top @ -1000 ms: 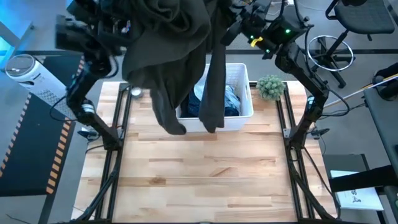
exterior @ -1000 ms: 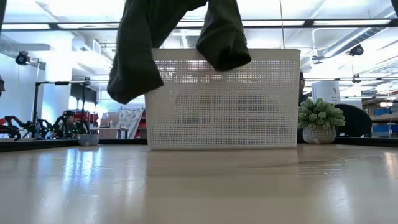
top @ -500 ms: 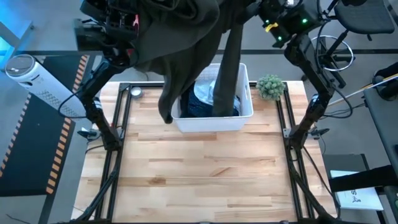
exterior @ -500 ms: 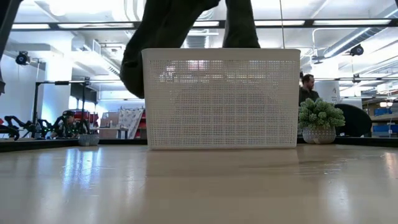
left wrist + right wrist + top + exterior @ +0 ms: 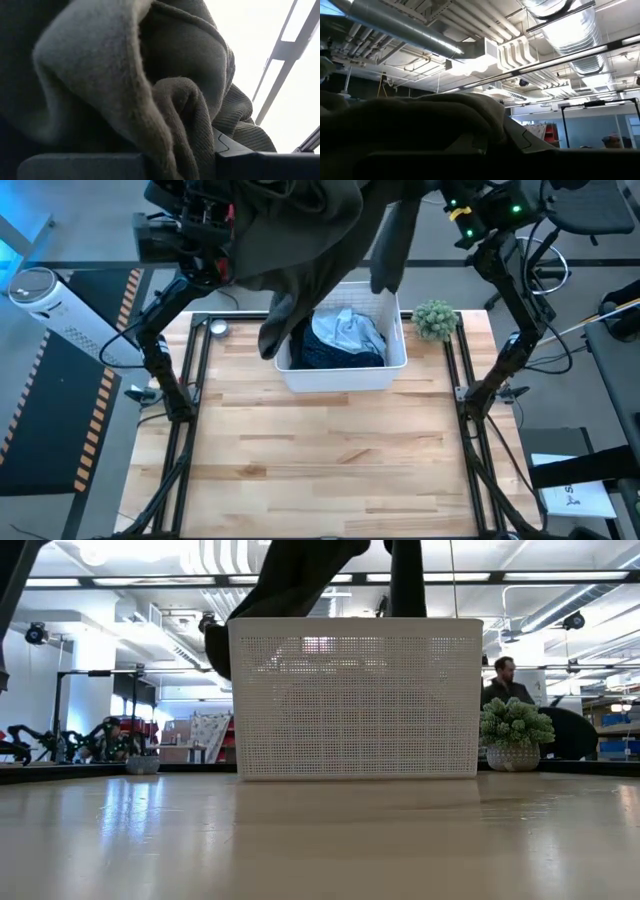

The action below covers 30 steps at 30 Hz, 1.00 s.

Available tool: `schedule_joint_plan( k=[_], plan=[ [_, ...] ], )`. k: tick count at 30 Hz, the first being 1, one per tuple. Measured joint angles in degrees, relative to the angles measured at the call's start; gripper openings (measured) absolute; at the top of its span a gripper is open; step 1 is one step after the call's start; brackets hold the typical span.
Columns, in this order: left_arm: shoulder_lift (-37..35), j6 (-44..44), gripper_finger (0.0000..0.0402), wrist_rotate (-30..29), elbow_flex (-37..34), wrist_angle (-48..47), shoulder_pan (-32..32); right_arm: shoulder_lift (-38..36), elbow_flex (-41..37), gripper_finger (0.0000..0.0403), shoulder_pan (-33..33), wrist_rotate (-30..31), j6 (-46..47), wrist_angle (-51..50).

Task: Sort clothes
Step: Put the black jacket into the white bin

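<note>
- Left gripper: raised high over the bench's far left corner, fingers pinching a fold of the olive-grey top; in the left wrist view the ribbed knit bunches between the dark fingers.
- Top: it hangs in the air between both arms, above the far edge of the bench. One sleeve end dangles just past the basket's left rim; another strip hangs over the basket's far right side. In the low view two dark lengths drop from above behind the basket.
- Basket: white lattice, standing at the far middle of the bench. Inside lie a light blue piece and a navy piece, the blue one on top.
- Plant: small, green, in a pot just right of the basket, apart from it.
- Right gripper: also lifted high, over the far right, fingers pressed together on the top's fabric, which drapes across them in the right wrist view.
- A person shows in the room beyond, right of the basket.
</note>
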Motion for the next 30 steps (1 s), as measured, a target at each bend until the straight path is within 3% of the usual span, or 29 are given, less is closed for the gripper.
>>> schedule_joint_plan(
  k=[10,18,26,30],
  plan=[
    [1.7,-3.2,0.0046,-0.1,0.0,-0.6,-0.3,-1.3,0.0,0.0000,0.1,-0.1,0.0,0.1],
    [1.9,-2.6,0.0046,0.5,-0.1,-8.3,-0.3,-0.2,0.0,0.0000,0.0,-3.4,2.3,-2.1],
    [4.4,-7.0,0.0046,2.2,-0.1,-8.6,-0.3,1.7,0.0,0.0000,0.1,-6.4,7.5,-1.7],
    [4.6,-7.5,0.0046,3.8,-0.1,-10.7,-0.3,2.2,0.0,0.0000,0.1,-6.6,7.1,-7.3]
  ],
)
